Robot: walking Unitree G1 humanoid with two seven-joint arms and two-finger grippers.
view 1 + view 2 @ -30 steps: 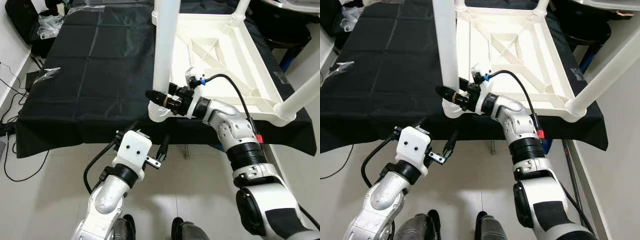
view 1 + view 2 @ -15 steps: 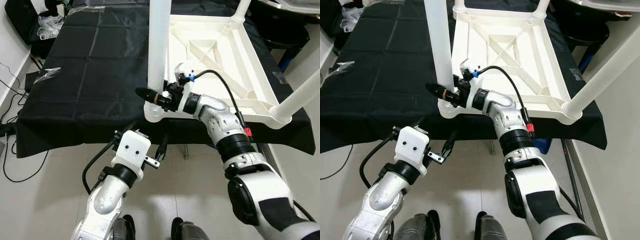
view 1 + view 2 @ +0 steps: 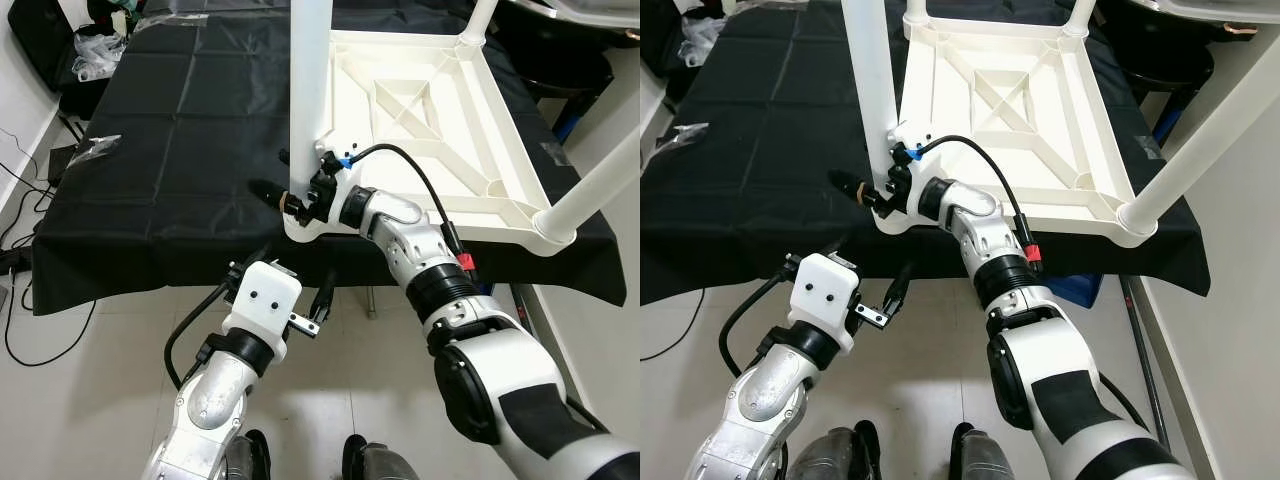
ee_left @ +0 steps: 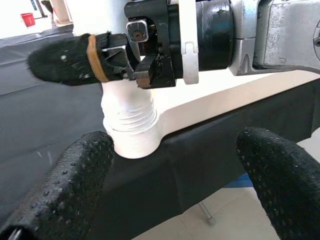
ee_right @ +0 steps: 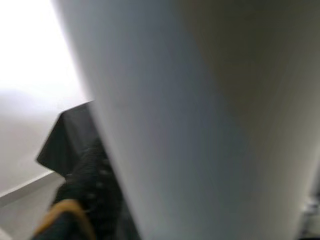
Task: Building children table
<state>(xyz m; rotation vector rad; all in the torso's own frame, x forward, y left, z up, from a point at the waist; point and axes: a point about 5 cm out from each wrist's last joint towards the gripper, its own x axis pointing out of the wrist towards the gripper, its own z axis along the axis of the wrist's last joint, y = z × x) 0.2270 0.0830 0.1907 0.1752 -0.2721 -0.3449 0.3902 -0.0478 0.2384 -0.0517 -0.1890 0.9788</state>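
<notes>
So the right gripper (image 3: 290, 197) has swung further round the base of the near white leg (image 3: 308, 90) over the last second, fingers clamped on it just above the corner socket. The upside-down children table (image 3: 440, 110) lies on the black-covered tabletop (image 3: 170, 130). Looks like the leg's being twisted in, probably nearly seated. The left gripper (image 3: 290, 290) hangs below the edge, wide open, holding nothing.
</notes>
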